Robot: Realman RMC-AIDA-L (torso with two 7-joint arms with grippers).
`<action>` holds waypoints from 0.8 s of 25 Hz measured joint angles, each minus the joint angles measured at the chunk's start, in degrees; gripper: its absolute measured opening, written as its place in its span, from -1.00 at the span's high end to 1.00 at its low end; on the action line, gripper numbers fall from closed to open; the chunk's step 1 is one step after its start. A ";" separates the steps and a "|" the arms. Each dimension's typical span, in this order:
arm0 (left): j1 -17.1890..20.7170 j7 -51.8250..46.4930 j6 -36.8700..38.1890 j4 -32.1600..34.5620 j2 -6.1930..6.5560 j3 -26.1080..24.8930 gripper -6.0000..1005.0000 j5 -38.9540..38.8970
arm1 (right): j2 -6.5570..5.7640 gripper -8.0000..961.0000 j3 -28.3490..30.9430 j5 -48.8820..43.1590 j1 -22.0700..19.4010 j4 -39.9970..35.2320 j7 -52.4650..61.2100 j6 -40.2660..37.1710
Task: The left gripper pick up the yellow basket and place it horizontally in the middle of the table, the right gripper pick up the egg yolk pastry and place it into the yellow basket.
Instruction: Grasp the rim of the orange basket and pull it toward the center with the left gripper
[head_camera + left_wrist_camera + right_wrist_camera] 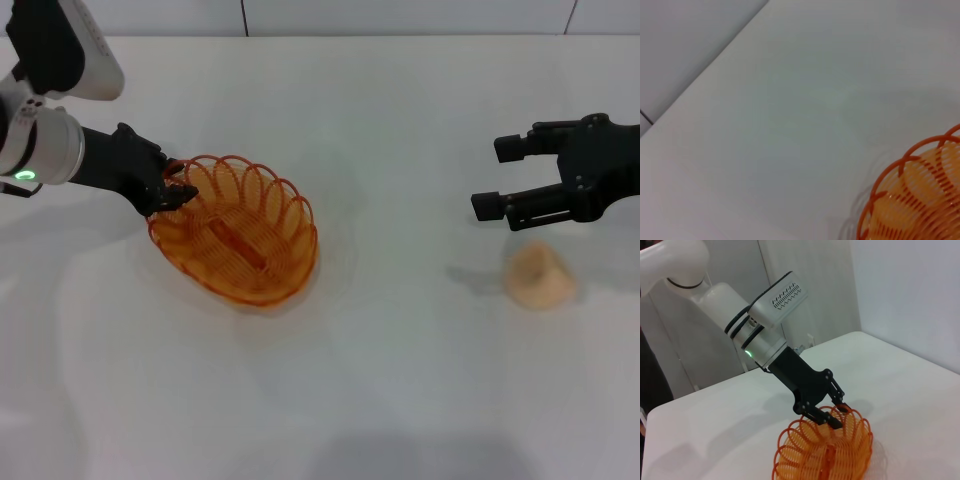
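Your left hand (180, 192) is closing on the looped rim of the yellow basket (240, 235), resting left of centre on the worktop (380, 380); likely light, springy wire, so take hold at the rim.

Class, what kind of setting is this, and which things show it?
Probably a robot test bench: a bare white table, pale wall panels behind it, and only a yellow basket and an egg yolk pastry as props.

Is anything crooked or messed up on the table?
The yellow basket sits slanted on the table, not lying level across it, with the left gripper at its rim. The egg yolk pastry lies outside it, below the open right gripper.
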 joint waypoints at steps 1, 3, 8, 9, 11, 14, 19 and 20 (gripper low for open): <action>0.00 -0.05 -0.13 0.00 -0.04 0.13 0.30 0.09 | -0.01 -0.77 0.02 -0.01 0.00 0.00 0.00 0.00; -0.03 -0.10 -0.20 -0.01 -0.12 0.18 0.31 0.17 | -0.01 -0.77 0.04 -0.01 0.00 -0.02 0.00 0.00; 0.06 -0.12 -0.25 0.00 -0.16 0.20 0.33 0.18 | -0.01 -0.77 0.06 -0.01 0.00 -0.09 0.00 0.00; 0.18 -0.27 -0.45 0.07 -0.18 0.23 0.33 0.03 | -0.01 -0.77 0.07 -0.01 0.00 -0.09 0.00 0.00; 0.17 -0.57 -0.59 0.13 -0.20 0.23 0.34 -0.02 | -0.01 -0.77 0.08 0.00 0.04 -0.09 0.00 0.00; -0.07 -1.82 -0.98 0.17 -0.19 0.25 0.35 -0.10 | -0.01 -0.77 0.10 0.00 0.15 -0.09 0.00 0.00; -0.30 -2.31 -0.72 0.20 0.02 0.24 0.49 -0.17 | -0.01 -0.77 0.09 -0.08 0.42 -0.09 0.00 0.00; -0.32 -2.32 -0.64 0.18 0.04 0.24 0.53 -0.18 | -0.01 -0.77 0.09 -0.12 0.45 -0.09 0.00 0.00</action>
